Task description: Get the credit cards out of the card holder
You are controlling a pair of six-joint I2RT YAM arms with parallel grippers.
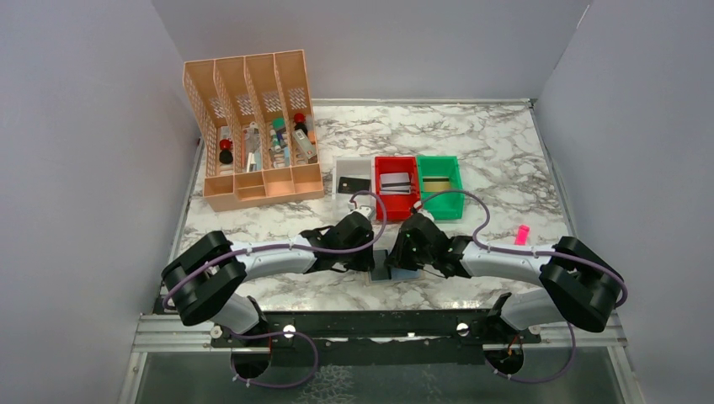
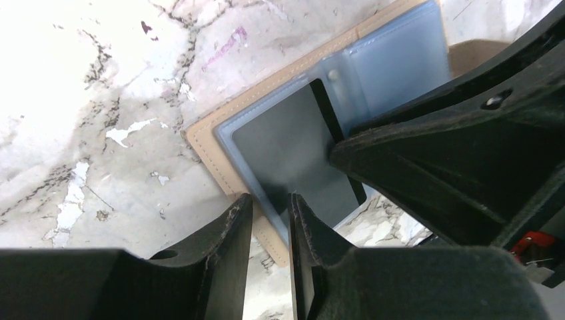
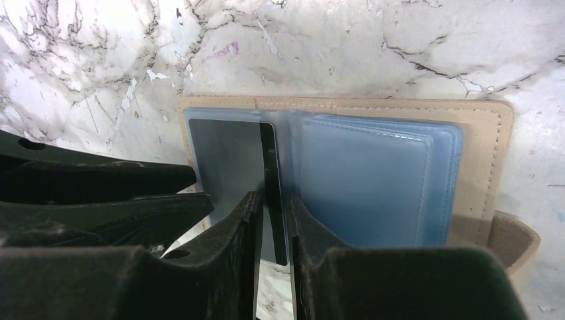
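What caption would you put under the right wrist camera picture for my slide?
The right gripper straddles a dark card poking out of the open card holder.

Left gripper jaws are part open over the card holder at its edge; black card sleeved inside.

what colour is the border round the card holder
Tan with visible stitching, framing the blue-grey panels of the card holder. It shows best in the right wrist view.

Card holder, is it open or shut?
Open. The card holder lies spread flat, both blue-grey panels facing up, with a dark card in one panel.
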